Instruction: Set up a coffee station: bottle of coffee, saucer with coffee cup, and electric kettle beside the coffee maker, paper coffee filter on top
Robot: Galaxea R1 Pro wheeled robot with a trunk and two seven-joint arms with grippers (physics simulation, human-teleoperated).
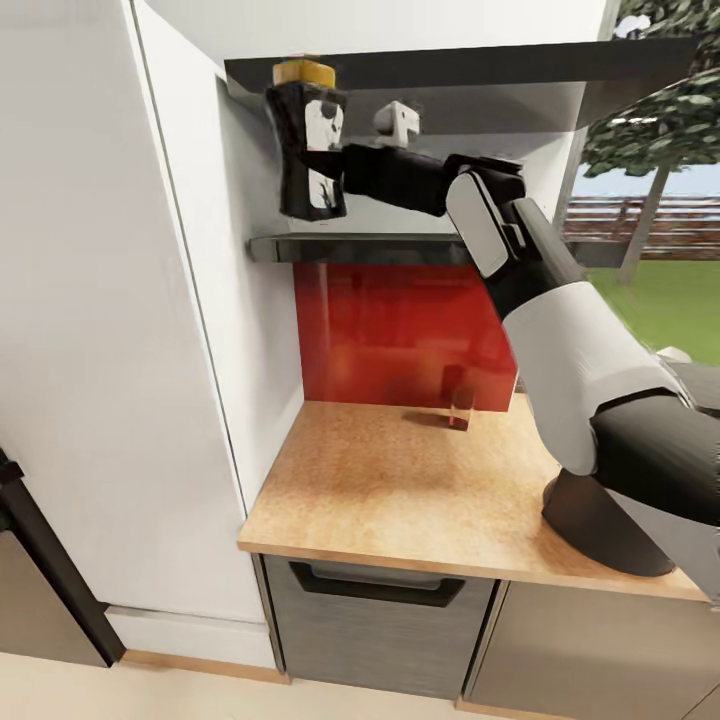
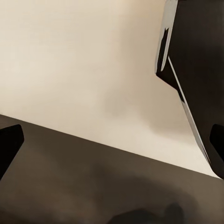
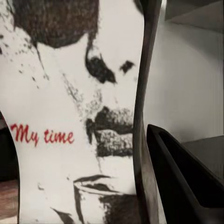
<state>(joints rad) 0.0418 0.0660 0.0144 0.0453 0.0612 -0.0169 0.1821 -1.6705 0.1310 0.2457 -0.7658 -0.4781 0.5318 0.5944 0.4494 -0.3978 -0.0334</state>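
Observation:
The bottle of coffee (image 1: 308,150), dark with a black-and-white label and a tan-yellow cap, is upright between two glossy black slabs. Its base hangs just above the lower kitchen shelf (image 1: 400,248). My right gripper (image 1: 328,165) reaches in from the right and is shut on the bottle's waist. Close up, the label (image 3: 70,116) reads "My time", with one dark finger (image 3: 172,182) beside it. A dark rounded base, seemingly the coffee maker (image 1: 600,530), stands on the countertop (image 1: 400,490), mostly behind my right arm. My left gripper (image 2: 112,147) is open, facing beige and dark surfaces.
The upper black shelf (image 1: 480,65) sits right behind the bottle's cap. A white wall panel (image 1: 110,300) borders the nook on the left. A small dark object (image 1: 458,400) stands by the red backsplash (image 1: 400,330). A small white part (image 1: 398,122) shows on my right wrist.

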